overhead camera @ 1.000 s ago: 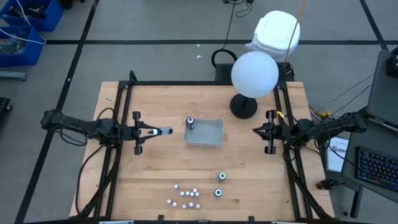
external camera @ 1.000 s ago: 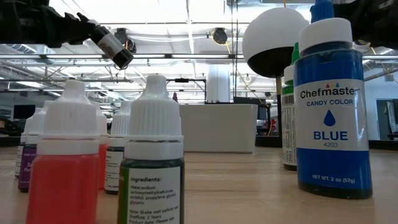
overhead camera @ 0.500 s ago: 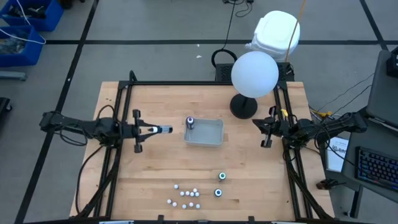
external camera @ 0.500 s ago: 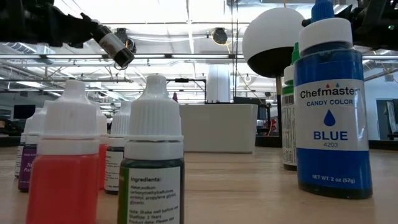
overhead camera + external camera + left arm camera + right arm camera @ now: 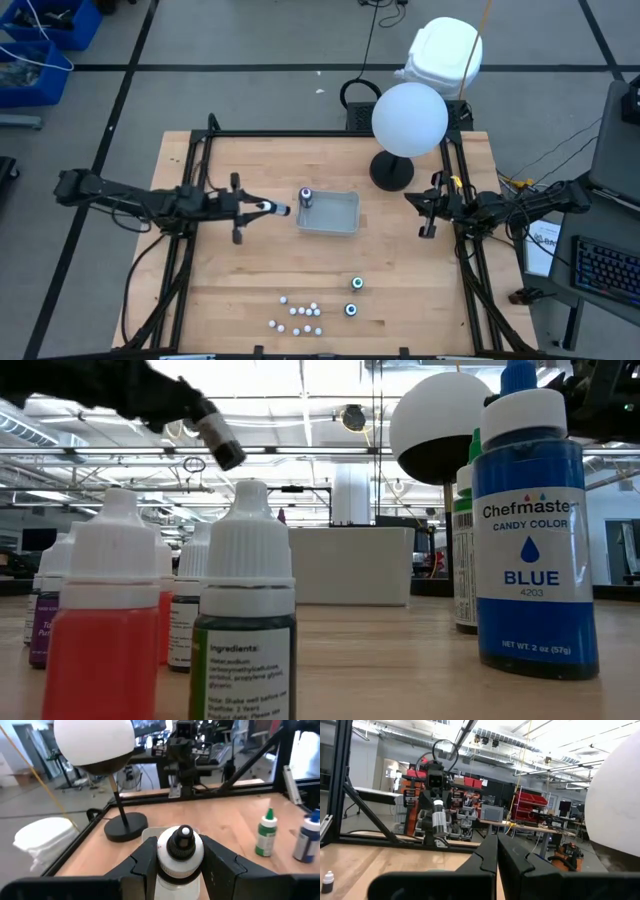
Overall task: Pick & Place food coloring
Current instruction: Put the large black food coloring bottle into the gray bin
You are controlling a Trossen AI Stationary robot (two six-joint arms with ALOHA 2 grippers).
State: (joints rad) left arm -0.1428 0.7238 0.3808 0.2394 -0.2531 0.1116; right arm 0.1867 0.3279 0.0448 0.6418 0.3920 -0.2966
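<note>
My left gripper (image 5: 268, 209) is left of the grey tray (image 5: 343, 226), shut on a small dark-bodied food coloring bottle (image 5: 180, 862) with a black-tipped white cap. That bottle shows high up in the low view (image 5: 221, 440). A second bottle (image 5: 306, 196) stands in the tray's far left corner. Two teal-topped bottles (image 5: 357, 285) (image 5: 351, 310) and several tiny white-capped dropper bottles (image 5: 300, 316) stand on the table near its front edge. My right gripper (image 5: 424, 211) waits shut at the table's right, off the table top. My left gripper pinches the bottle's body (image 5: 162, 864) between its two fingers (image 5: 220, 867), one on each side. The fingers reach in about level from the table's left and lie along the bottle. Its dark bottom (image 5: 184, 840) points past the fingertips toward the tray. The bottle is lifted clear of the table.
A lamp with a white globe (image 5: 409, 118) and a black base (image 5: 391, 172) stands behind the tray. Black frame rails (image 5: 200, 150) run along the table's sides. In the low view a blue bottle (image 5: 530, 550) and the dropper bottles (image 5: 245, 630) stand close in front.
My left gripper has gone toward the tray and up, rolling a little, with the bottle still held and now closer to the tray's left edge. My right gripper has turned slightly where it is.
</note>
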